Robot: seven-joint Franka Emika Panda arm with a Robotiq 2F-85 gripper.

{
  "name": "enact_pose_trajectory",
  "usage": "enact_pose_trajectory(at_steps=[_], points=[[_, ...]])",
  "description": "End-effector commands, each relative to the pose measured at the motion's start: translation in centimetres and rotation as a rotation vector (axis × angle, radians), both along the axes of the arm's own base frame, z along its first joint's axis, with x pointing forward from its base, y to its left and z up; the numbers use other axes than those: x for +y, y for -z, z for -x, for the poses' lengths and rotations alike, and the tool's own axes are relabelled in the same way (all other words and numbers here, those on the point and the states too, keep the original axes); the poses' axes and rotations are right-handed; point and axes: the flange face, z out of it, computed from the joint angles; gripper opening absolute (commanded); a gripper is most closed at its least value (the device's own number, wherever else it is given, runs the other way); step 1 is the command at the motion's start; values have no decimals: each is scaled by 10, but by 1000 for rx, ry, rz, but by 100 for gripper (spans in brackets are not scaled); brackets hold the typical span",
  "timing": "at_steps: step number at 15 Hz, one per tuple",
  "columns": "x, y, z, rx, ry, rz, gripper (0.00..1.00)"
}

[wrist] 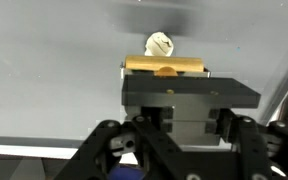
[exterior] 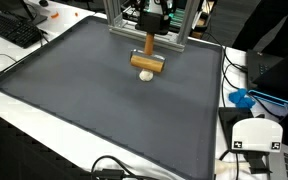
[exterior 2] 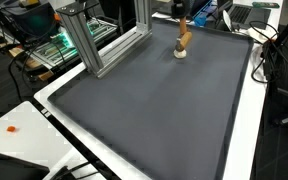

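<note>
In both exterior views my gripper (exterior: 151,32) (exterior 2: 181,20) hangs at the far end of the dark mat (exterior: 104,110), shut on the black block atop the upright handle of a wooden T-shaped tool (exterior: 147,63) (exterior 2: 184,40). The tool's crossbar lies level just above the mat. A small white ball (exterior: 145,76) (exterior 2: 181,54) rests on the mat right under the crossbar. In the wrist view the crossbar (wrist: 164,67) shows beyond my gripper (wrist: 196,115), with the white ball (wrist: 161,44) just past it. The handle itself is mostly hidden there by the black block.
An aluminium frame (exterior: 119,15) (exterior 2: 94,40) stands on the mat's far edge beside the gripper. A keyboard (exterior: 14,30), a blue object (exterior: 242,98), a white device (exterior: 254,135) and cables (exterior: 114,170) lie off the mat on the white table.
</note>
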Motion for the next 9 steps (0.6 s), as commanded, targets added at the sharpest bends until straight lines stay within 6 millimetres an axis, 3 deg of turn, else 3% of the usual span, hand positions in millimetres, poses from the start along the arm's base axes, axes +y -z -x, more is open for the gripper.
enact_pose_trajectory(at_steps=[1, 9], points=[[-4, 6, -11, -20, 24, 7, 36], [-7, 28, -14, 63, 39, 19, 36]])
